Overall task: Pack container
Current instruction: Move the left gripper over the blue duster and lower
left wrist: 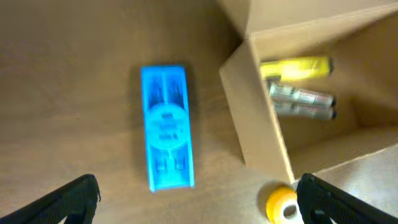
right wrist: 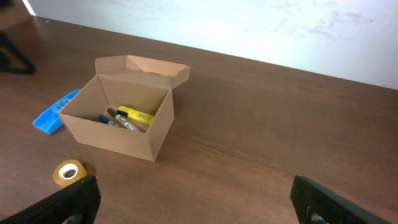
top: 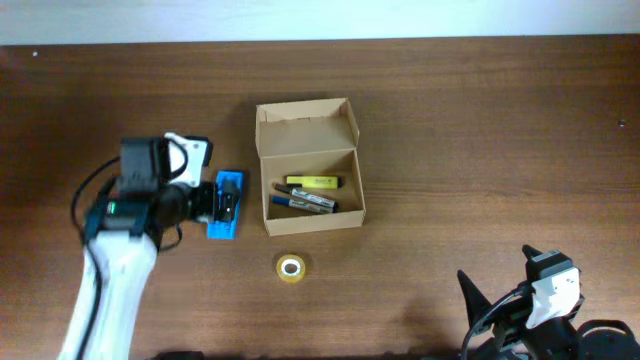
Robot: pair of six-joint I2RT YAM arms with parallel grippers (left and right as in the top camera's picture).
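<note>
I am holding my left gripper [left wrist: 198,193], fingers spread wide, above the flat blue plastic piece [left wrist: 166,127] lying just beside the open cardboard box [top: 312,220] at mid-table, and I am worrying that an off-centre pinch could skid it into the box wall.

Left wrist view: blurred throughout; print on the blue plastic piece [left wrist: 166,134] is unreadable. The box [left wrist: 261,118] is cut off at top and right, the tape roll [left wrist: 281,202] at the bottom. Overhead: the left end effector [top: 226,206] covers part of the blue plastic piece.
</note>
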